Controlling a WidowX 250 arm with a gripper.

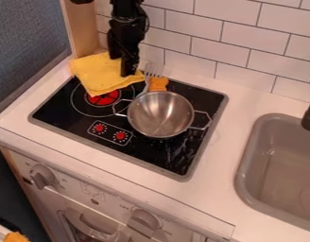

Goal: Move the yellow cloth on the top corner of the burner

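White tiled wall [239, 35] behind pale desk [236, 101], black burner [173, 158] below the tool [128, 72], black arm [127, 26] hanging near-upright, steel pot [160, 114] nearer the camera, yellow cloth [100, 73] on burner's far corner beside the tool, whose opening and hold I cannot tell

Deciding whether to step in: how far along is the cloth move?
The yellow cloth already lies over the upper-left corner of the cooktop, partly covering the red burner, so placement looks done. In hand: the pincer is at the cloth's right part; whether it grips, I can't tell. Probably left: releasing if needed, moving clear.
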